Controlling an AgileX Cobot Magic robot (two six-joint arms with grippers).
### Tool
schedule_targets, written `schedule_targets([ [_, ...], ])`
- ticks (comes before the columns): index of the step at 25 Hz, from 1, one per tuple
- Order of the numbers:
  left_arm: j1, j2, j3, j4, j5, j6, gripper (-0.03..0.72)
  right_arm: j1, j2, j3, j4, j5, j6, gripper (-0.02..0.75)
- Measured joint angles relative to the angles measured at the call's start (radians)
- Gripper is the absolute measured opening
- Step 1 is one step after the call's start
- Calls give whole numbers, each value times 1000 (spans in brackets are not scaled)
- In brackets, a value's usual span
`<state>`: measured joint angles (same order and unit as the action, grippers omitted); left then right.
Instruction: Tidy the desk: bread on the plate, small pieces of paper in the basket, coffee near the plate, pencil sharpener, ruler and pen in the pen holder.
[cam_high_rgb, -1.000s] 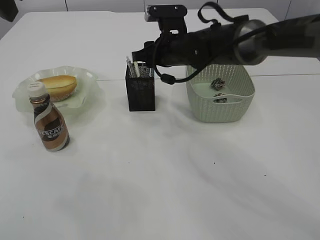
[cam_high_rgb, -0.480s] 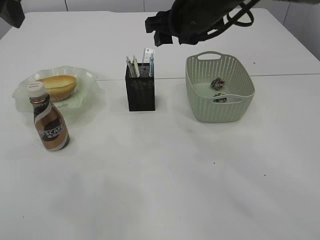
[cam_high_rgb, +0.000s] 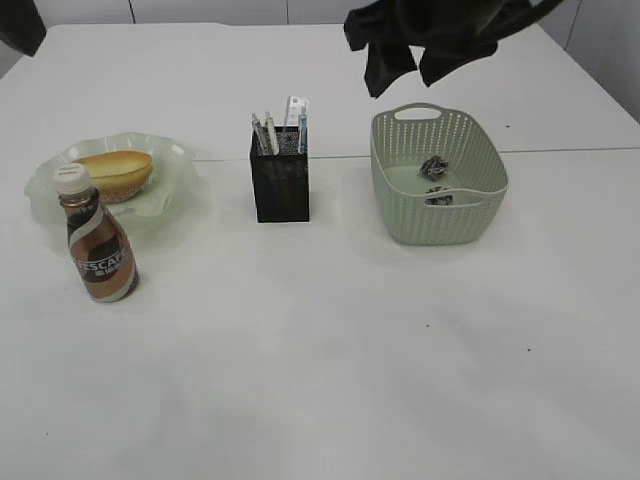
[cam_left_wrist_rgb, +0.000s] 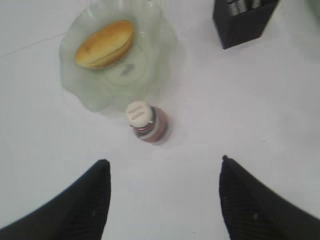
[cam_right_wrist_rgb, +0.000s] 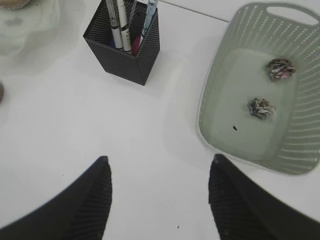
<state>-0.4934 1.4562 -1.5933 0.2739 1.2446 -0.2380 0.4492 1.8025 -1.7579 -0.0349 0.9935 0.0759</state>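
**Tidied desk items on a white tabletop, both arms raised**

At centre of the exterior view, a black mesh pen holder (cam_high_rgb: 280, 183) holds pens (cam_high_rgb: 266, 131) and a ruler (cam_high_rgb: 294, 108). Left of it, bread (cam_high_rgb: 116, 170) lies on a pale green plate (cam_high_rgb: 172, 195), with a coffee bottle (cam_high_rgb: 98, 240) upright just in front. On the right, a green basket (cam_high_rgb: 440, 215) contains crumpled paper pieces (cam_high_rgb: 434, 166). The right end effector (cam_right_wrist_rgb: 160, 195) hangs above pen holder and basket, fingers spread, empty. The left end effector (cam_left_wrist_rgb: 165, 192) is spread above the bottle.
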Motion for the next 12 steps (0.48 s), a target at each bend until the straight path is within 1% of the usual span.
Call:
schedule_targets([
  [4, -63, -95, 0, -92, 9, 0, 497, 0, -57, -8, -4, 96, 0, 452],
  [8, -120, -174, 0, -104, 13, 0, 496, 0, -101, 7, -4, 214, 0, 452],
  [12, -132, -273, 41, -106, 13, -7, 496, 0, -206, 86, -4, 223, 0, 452],
])
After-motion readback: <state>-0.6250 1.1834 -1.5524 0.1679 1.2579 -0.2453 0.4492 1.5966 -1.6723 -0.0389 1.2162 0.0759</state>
